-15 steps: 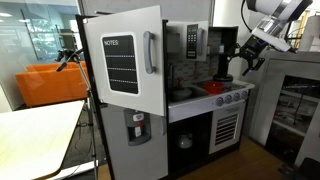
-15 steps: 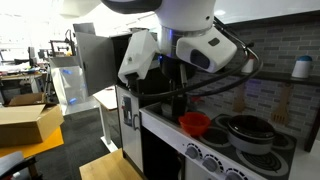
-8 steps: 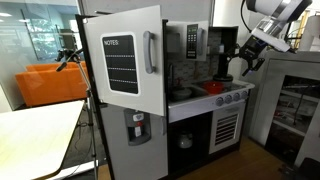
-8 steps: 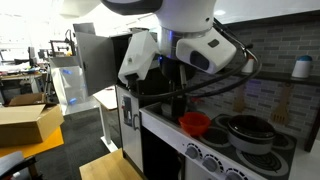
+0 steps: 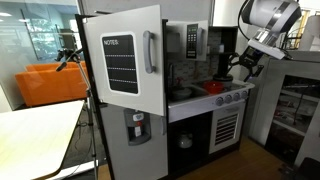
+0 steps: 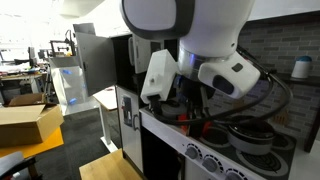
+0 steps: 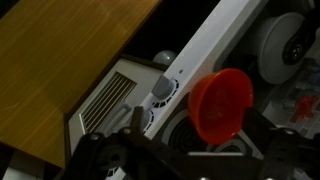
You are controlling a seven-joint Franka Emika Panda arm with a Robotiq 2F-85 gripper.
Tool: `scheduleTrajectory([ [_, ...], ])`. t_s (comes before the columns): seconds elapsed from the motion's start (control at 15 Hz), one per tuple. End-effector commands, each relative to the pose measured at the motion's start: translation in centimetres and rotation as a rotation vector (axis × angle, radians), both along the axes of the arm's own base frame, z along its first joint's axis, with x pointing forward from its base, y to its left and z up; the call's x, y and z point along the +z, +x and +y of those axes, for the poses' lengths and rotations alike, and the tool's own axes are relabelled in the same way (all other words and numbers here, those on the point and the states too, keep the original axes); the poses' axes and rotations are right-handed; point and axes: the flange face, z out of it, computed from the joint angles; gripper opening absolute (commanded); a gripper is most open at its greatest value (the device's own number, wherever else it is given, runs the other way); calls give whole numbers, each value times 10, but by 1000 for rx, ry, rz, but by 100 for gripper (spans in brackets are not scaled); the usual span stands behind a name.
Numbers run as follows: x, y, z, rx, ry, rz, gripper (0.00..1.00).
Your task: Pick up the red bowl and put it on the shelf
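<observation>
Gripper [image 5: 242, 69] hangs with fingers apart and empty just above the red bowl [image 7: 222, 105], which sits upright on the toy-kitchen bench [image 5: 200, 101] near the stove knobs [image 7: 160, 88], lying below and slightly off-centre between the fingers in the wrist view.

The red bowl [image 5: 214, 87] was small, round and plain red, and stood with its opening upward on the cooktop [image 5: 196, 97] of the toy kitchen. In the wrist view the bowl [image 7: 222, 103] lay just behind the white knob panel [image 7: 190, 68].
</observation>
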Motion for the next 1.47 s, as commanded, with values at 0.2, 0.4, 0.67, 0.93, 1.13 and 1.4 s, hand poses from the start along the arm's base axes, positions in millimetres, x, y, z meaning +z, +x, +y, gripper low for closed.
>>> scheduleTrajectory([
  [0.2, -11, 52, 6, 25, -12, 1, 100],
  [0.4, -21, 64, 10, 38, -12, 1, 100],
  [0.67, -36, 66, 6, 38, -8, 20, 100],
  [0.93, -49, 66, 2, 33, -1, 32, 100],
  [1.13, -53, 67, 0, 32, 0, 29, 74],
  [1.4, -52, 66, -2, 27, -13, 20, 55],
])
